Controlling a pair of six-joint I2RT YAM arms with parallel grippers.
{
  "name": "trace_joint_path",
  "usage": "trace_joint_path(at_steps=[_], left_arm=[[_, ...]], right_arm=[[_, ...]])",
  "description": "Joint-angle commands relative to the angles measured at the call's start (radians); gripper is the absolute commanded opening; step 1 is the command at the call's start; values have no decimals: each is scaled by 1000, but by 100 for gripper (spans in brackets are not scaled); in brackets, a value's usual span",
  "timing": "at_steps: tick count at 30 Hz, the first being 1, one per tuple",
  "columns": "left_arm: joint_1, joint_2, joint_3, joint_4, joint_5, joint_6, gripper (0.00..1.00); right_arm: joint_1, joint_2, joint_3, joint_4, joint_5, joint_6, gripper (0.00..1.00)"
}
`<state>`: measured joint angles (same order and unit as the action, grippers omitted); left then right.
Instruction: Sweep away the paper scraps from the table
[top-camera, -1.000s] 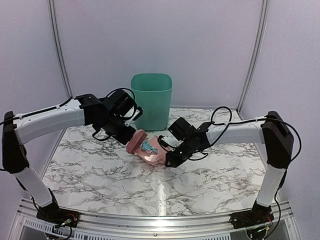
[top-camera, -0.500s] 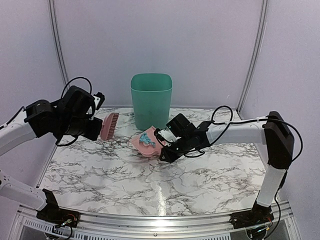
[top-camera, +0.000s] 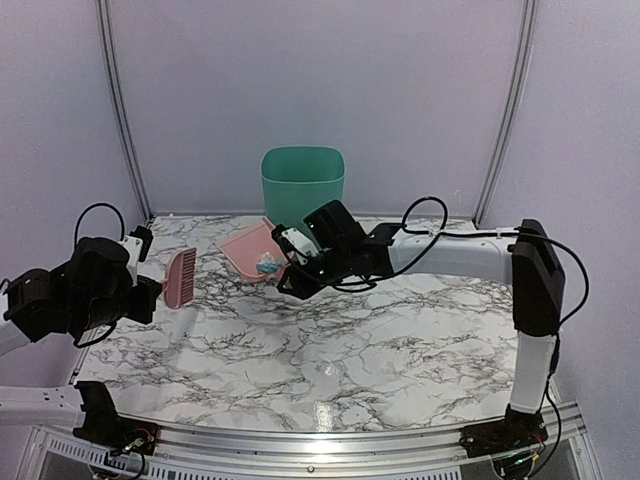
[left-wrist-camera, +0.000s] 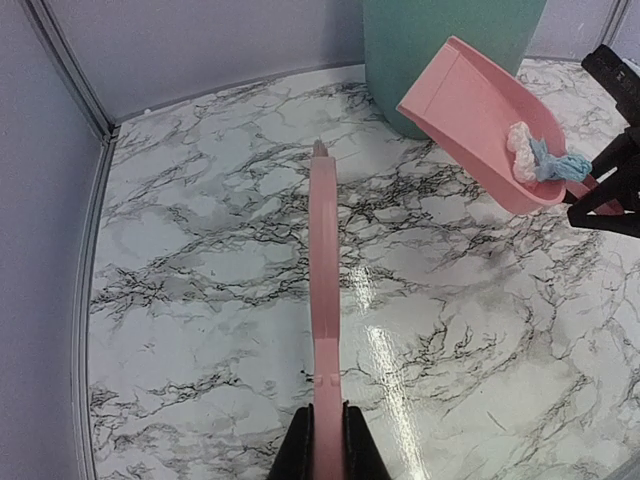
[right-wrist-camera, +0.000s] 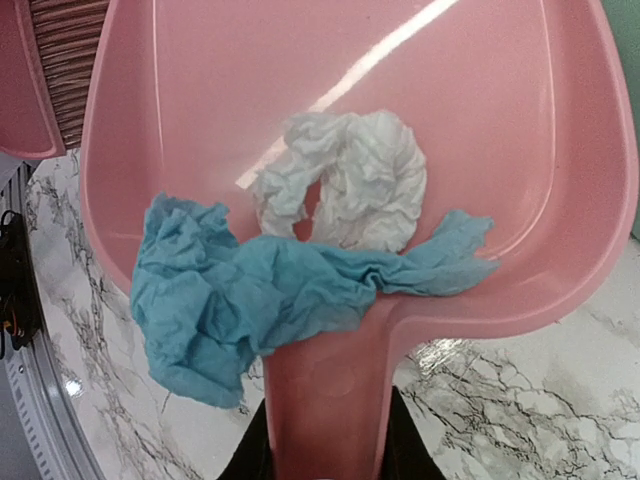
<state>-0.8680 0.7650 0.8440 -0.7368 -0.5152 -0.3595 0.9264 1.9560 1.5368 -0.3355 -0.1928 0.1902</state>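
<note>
Right gripper (right-wrist-camera: 325, 455) is clamped tight on the handle of the pan (right-wrist-camera: 300, 60), which hangs in the air just beside the bin (top-camera: 303, 195), mouth tipped up towards the back left, past the bin. The only scraps (right-wrist-camera: 230, 290) I can spot, one light blue and one white, lie low in the pan at the handle end, the blue one draped over the neck of the handle. Left gripper (left-wrist-camera: 325, 455) is closed on the brush (left-wrist-camera: 323, 300), parked well off to the left above the desk (top-camera: 350, 350), out of the way. Main risk as I see it: the pan mouth looks lower than the bin rim, so if it tips now the scraps land back on the desk, or the lip hits the bin wall and shoves the bin. It needs lifting over the rim first. Second: the blue scrap sits at the back edge, so a jerk or a roll the wrong way could drop it off by the handle. Third: the grip is on a narrow handle, so the pan may twist between the jaws during the pour. Also, light paper may cling to the plastic and not slide out.
</note>
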Motion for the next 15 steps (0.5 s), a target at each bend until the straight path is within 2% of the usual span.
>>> trace_joint_path(at_steps=[1,8,15], left_arm=[[-3,-54,-27,86,-12,-7,6],[-3,-41,-32,91,-8,-9,6],[-3,-33,-33,92,-9,-11,6]], right_arm=[[12,13,111,-10,-67,37,0],[12,100,311,-19,-160,85,0],[-5,257,616,-36,-271,158,0]])
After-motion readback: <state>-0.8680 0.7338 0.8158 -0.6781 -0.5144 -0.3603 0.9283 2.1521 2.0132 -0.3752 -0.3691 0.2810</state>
